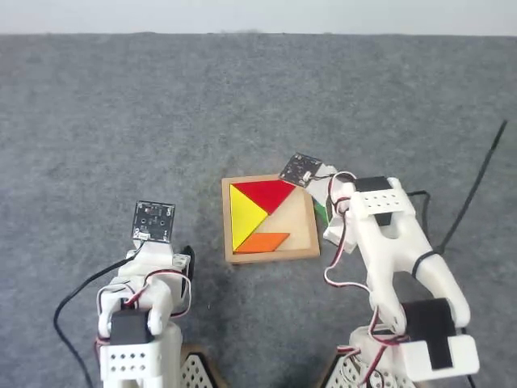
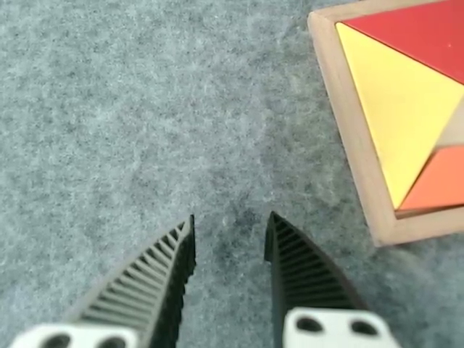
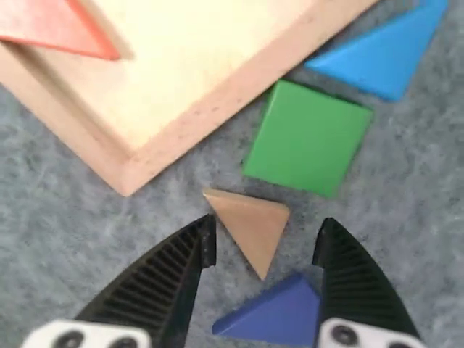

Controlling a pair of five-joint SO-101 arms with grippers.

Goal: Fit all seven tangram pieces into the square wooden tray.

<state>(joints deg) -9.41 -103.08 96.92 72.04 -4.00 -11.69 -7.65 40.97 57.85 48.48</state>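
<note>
High camera: fixed overhead, looking down from far off, whole table [image 1: 97, 105]. My left wrist camera: low, close, facing the tray [image 2: 356, 130] edge. My right wrist camera: seemingly nearest, on the same tray's corner

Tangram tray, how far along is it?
Three pieces sit in the tray: red triangle, yellow triangle, orange parallelogram. In hand: the right jaws stand open either side of the tan triangle on the mat. Left: that, the green square, light blue triangle and dark blue triangle, all outside.
</note>
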